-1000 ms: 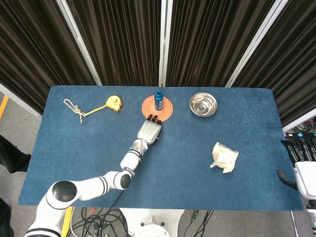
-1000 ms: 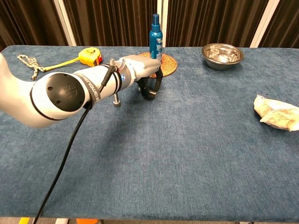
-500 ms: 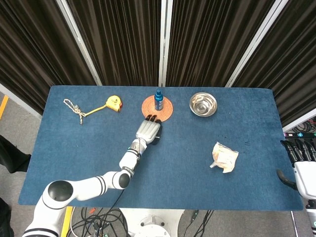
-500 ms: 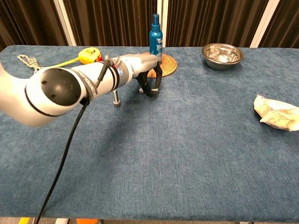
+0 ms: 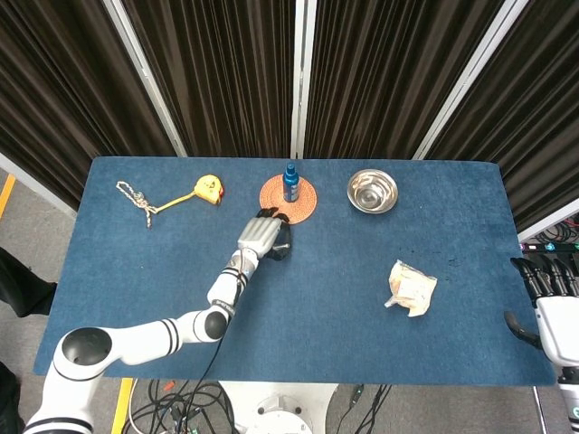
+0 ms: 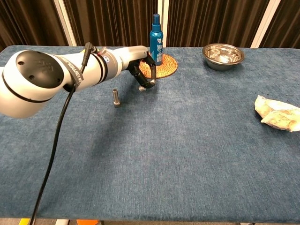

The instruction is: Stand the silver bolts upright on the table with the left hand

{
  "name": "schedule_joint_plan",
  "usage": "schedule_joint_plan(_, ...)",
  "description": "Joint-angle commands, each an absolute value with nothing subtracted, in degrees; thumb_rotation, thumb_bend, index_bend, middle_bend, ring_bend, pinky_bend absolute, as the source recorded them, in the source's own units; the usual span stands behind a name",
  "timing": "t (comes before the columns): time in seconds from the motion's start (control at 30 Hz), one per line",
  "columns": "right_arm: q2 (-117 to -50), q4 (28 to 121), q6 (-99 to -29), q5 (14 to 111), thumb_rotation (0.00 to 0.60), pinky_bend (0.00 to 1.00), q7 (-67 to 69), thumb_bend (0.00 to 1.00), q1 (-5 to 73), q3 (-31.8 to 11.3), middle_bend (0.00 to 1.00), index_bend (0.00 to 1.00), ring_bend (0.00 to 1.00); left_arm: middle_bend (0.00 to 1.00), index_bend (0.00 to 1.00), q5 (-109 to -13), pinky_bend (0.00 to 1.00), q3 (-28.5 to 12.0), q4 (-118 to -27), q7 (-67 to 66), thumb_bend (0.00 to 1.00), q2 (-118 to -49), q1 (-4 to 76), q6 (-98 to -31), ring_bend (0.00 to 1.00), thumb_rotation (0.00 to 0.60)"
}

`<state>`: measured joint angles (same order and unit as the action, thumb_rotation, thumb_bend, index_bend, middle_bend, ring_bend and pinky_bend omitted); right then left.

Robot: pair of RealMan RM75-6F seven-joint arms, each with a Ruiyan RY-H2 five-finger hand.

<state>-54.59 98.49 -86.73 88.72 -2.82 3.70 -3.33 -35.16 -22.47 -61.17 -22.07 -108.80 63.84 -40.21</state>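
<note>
One silver bolt (image 6: pixel 116 98) stands upright on the blue table (image 6: pixel 187 154), by itself; in the head view my forearm hides it. My left hand (image 6: pixel 140 70) (image 5: pixel 262 237) hovers just in front of the orange mat, to the right of that bolt. Its dark fingers (image 6: pixel 146 79) curl downward and pinch a second small silver bolt (image 6: pixel 142 88) at their tips, close to the tabletop. My right hand (image 5: pixel 545 282) hangs off the table's right edge with fingers apart, holding nothing.
A blue spray bottle (image 6: pixel 156 30) stands on a round orange mat (image 6: pixel 165 65) right behind the left hand. A steel bowl (image 6: pixel 223 54) sits far right, a yellow tape measure (image 6: pixel 89 56) and a rope (image 5: pixel 136 201) far left, and a wrapped packet (image 6: pixel 279 114) near the right edge.
My left arm swung to the left. The hand shifted slightly left and toward the mat, and a silver bolt now shows at its fingertips.
</note>
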Motion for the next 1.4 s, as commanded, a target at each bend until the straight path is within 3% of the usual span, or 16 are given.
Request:
schedule_joint_plan(0.03,-54.57,98.67,-86.81,88.76,0.6,0.02,-3.02,0.19,3.65,-3.3,0.15,0.09,0.0,0.2,0.51,-35.15,0.0,-22.11,-60.7,-21.35,0.37,-108.92,63.67,-40.1,0.0,0.6)
schedule_joint_plan(0.4,-54.36,99.48,-87.02,89.13,0.6,0.02,-3.95,0.19,3.59,-3.27,0.15,0.09,0.0,0.2,0.49,-36.73,0.0,-21.14,-60.84,-19.07,0.38,-108.02,62.86,-40.93,0.0,0.6)
schedule_joint_plan(0.83,-54.28,99.46,-88.05,90.06,0.6,0.02,-3.69,0.19,3.06,-3.02,0.15,0.09,0.0,0.18,0.34,-39.58,0.0,-19.51,-66.98,-19.32,0.38,-104.45,61.75,-43.32,0.0,0.6)
schedule_joint_plan(0.97,-54.12,99.17,-88.0,90.5,0.6,0.02,-3.35,0.19,3.18,-2.97,0.15,0.09,0.0,0.17,0.27,-44.48,0.0,-19.62,-75.01,-18.89,0.38,-98.89,59.41,-48.33,0.0,0.6)
schedule_joint_plan(1.13,-53.8,98.7,-88.02,91.08,0.6,0.02,-2.45,0.19,3.48,-3.1,0.15,0.09,0.0,0.17,0.27,-45.34,0.0,-17.17,-87.62,-24.05,0.26,-87.14,54.79,-54.4,0.0,0.6)
schedule_joint_plan(1.4,-54.44,96.78,-88.33,91.31,0.6,0.02,-0.12,0.19,3.28,-2.87,0.15,0.09,0.0,0.17,0.27,-56.91,0.0,-11.7,-98.42,-18.06,0.14,-74.43,40.21,-72.09,0.0,0.6)
